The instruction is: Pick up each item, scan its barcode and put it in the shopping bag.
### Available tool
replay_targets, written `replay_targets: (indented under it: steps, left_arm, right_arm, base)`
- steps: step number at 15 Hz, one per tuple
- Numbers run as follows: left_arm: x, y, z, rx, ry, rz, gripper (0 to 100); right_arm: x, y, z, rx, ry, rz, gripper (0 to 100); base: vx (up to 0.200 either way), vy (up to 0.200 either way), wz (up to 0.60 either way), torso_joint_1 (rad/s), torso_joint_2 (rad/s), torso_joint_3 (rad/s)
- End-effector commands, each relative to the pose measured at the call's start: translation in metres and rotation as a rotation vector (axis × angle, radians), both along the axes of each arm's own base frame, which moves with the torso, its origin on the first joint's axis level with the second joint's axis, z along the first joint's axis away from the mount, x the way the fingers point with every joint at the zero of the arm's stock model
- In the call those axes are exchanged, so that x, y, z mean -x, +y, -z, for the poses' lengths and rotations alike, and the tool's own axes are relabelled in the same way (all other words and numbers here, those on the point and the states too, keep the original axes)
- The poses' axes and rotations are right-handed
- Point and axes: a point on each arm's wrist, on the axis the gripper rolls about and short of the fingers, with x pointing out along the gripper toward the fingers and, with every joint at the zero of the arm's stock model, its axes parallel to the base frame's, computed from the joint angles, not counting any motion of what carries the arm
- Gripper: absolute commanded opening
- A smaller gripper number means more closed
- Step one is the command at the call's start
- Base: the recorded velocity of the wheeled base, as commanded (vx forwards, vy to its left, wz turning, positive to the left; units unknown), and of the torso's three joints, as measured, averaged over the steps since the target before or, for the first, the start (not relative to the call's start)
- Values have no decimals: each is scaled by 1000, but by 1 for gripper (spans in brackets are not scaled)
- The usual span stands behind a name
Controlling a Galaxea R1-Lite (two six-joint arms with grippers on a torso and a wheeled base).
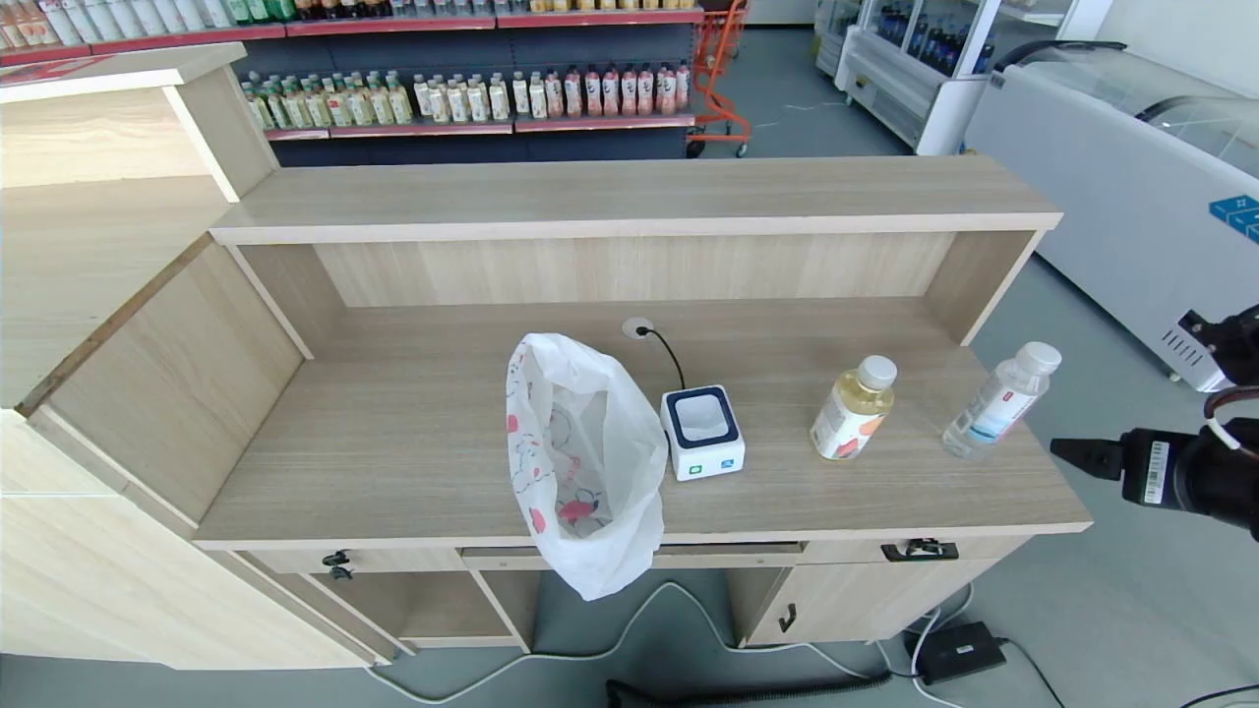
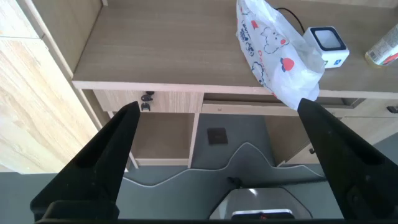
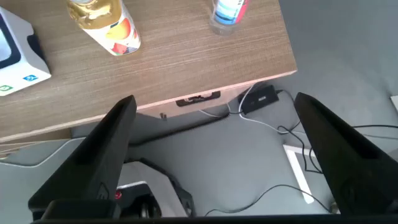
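Checkout not yet begun: both bottles stand unscanned on the pale wood-grain counter (image 1: 413, 442). The amber drink bottle (image 1: 853, 408) sits at 3 o'clock from the boxy white scanner (image 1: 701, 431), with the clear water bottle (image 1: 1001, 401) farther that way. The thin, crinkled shopping bag (image 1: 580, 462) slumps at the scanner's 9 o'clock, over the front edge. Right gripper (image 3: 216, 101) and left gripper (image 2: 219, 107) are both spread wide and empty. The first grasp likely means closing on a smooth, round plastic body.

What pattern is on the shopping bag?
The shopping bag is white with red and grey cartoon prints, clearest in the left wrist view.
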Motion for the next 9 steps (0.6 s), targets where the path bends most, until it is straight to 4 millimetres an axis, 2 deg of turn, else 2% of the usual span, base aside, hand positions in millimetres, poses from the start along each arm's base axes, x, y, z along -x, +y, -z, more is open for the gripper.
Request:
replay_targets:
  steps: [1,4,6,9]
  left_arm:
    - [0,0,0,0,0,0,100]
    - [0,0,0,0,0,0,100]
    - [0,0,0,0,0,-1,100]
    - [0,0,0,0,0,0,100]
  right_arm:
    - [-38,-13,36,59,78,12,100]
    - [-57,-19,58,81,73,19,100]
    - [-66,-19,66,83,42,19,100]
    - [-89,-15,81,65,-25,-44,100]
  base:
    - [0,0,0,0,0,0]
    - [0,0,0,0,0,0]
    - [0,0,0,0,0,0]
    - [0,0,0,0,0,0]
